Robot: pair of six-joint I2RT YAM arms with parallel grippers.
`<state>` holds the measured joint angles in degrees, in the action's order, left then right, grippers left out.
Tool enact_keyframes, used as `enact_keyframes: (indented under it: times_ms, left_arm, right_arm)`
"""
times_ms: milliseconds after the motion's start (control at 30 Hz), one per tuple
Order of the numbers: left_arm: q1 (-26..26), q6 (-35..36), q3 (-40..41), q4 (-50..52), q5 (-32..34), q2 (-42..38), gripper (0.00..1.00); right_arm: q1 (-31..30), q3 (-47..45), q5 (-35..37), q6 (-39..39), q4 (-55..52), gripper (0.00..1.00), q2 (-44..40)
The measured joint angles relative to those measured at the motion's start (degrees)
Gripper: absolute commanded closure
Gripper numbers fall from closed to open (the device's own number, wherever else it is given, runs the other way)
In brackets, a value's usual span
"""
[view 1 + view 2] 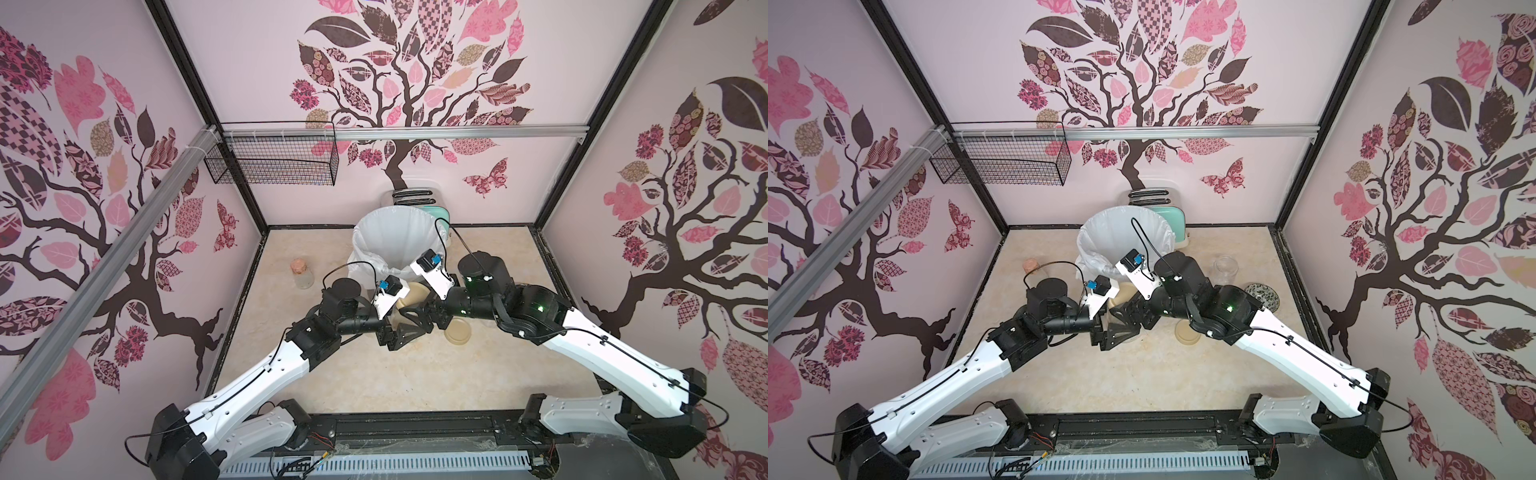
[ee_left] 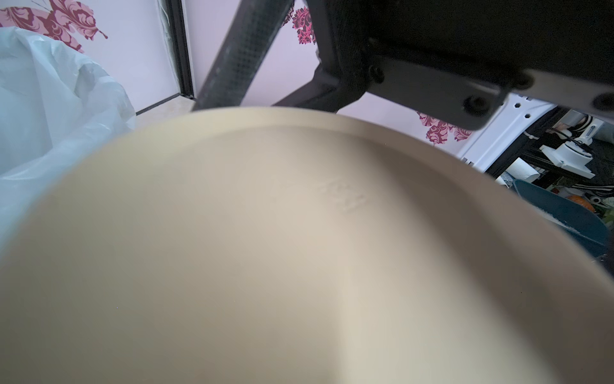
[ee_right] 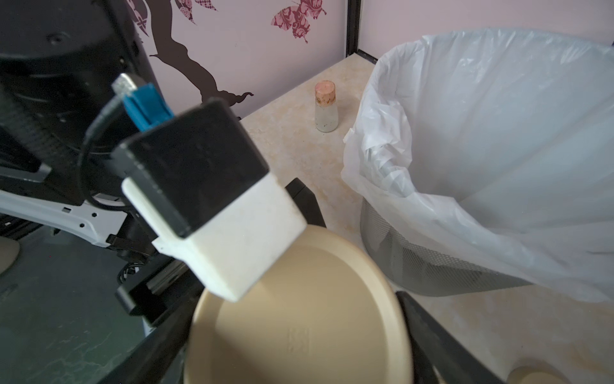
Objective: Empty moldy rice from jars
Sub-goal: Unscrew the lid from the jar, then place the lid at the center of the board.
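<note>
Lidded jar (image 1: 415,296): clear glass, mostly hidden; held above the table (image 1: 374,374) in the left gripper.
Its lid (image 3: 299,316): round, flat, beige, on the jar, facing up.
Its contents: cannot be made out.
Open jar (image 1: 1226,271): clear glass, upright, lidless, looks empty; stands far back on the right.
Loose lid (image 1: 1187,333): beige, lies flat on the table, apart from both jars.

No text can be read; the lid (image 3: 299,319) bears a small embossed mark near its middle, too blurred to make out.
</note>
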<state>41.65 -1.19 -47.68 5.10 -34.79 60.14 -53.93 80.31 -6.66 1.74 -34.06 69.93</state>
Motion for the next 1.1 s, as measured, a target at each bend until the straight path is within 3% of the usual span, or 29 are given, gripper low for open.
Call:
enact_keyframes:
  times_ms: [67, 300, 500, 700, 933, 1100]
  left_arm:
    - [0.00, -0.09, 0.00, -0.24, -0.04, 0.00, 0.33]
    - [0.02, -0.11, 0.02, -0.72, -0.68, -0.39, 0.34]
    - [-0.15, -0.17, 0.63, -1.01, -1.05, -1.27, 0.34]
    - [-0.13, -0.13, 1.33, 0.00, -1.07, -2.10, 0.34]
    - [-0.15, -0.02, 1.33, 0.57, -0.90, -2.73, 0.34]
    - [-0.13, 1.01, 1.49, 4.35, 0.00, -4.79, 0.33]
  right_arm:
    - [0.00, -0.02, -0.02, -0.48, 0.00, 0.30, -0.15]
    - [0.68, -0.55, -2.19, -3.54, 0.20, 0.30, -1.31]
    - [6.32, -0.94, -10.34, -4.26, 0.98, 0.30, -2.91]
    - [8.96, -1.03, -13.14, -4.42, 1.75, 0.29, -5.22]
    - [9.27, -2.91, -8.87, -4.33, 1.70, 0.27, -6.32]
    - [9.44, -11.45, -3.48, -1.75, 4.39, 0.27, -10.10]
